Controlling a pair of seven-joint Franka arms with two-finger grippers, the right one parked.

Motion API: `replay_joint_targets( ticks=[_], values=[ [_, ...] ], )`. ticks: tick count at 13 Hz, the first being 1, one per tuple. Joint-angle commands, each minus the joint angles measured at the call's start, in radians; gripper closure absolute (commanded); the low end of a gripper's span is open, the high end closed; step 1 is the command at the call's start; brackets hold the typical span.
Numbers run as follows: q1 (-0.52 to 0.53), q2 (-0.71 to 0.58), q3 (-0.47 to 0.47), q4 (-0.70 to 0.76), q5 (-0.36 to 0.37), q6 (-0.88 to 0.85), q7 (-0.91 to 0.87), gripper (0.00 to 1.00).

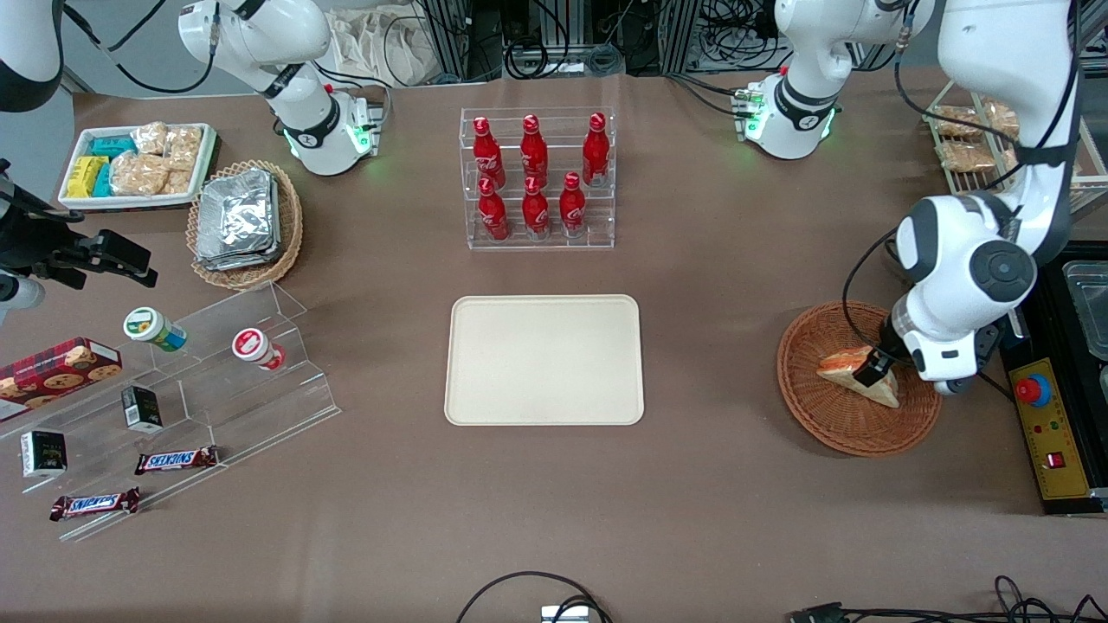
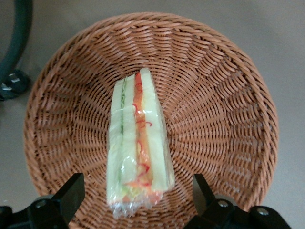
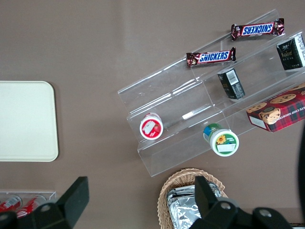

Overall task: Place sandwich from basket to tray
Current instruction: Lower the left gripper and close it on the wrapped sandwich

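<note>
Sandwich (image 2: 138,148), a small triangular wedge of pale white bread wrapped in clear film, with a green layer and an orange-red layer showing along its edge, lies on the floor of the round, shallow, reddish-brown woven wicker basket (image 1: 831,424) toward the working arm's end of the table. It rests roughly in the middle of the basket, filling edge turned up toward the wrist camera.

The left arm's black two-finger gripper (image 2: 138,198) hangs well above the basket, not yet down at the sandwich. Its fingers (image 2: 71,193) are spread apart, and neither appears to press the bread.

The sandwich will probably handle as a light, soft thing: the bread should give under pressure, and a hard squeeze could crush it or push the filling out. The glossy film looks slippery, so a light pinch risks letting the wedge slide out. The flat bread faces on either side of the filling offer the best hold, which is how the fingers are already lined up. Gripping near the wider end seems safer than at the thin tip.

The flat rectangular cream-beige tray (image 1: 545,359) with rounded corners and a low rim lies well apart from the basket, near the table's middle, with nothing on it. A clear rack of red bottles (image 1: 537,177) stands farther from the front camera than the tray.
</note>
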Motion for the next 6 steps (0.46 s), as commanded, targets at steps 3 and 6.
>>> replay_joint_targets(
  ticks=[3, 6],
  values=[
    [-0.004, 0.031, 0.002, -0.019, 0.008, 0.067, -0.034, 0.02],
    [-0.004, 0.056, 0.003, -0.011, 0.005, 0.073, -0.039, 0.24]
  ],
)
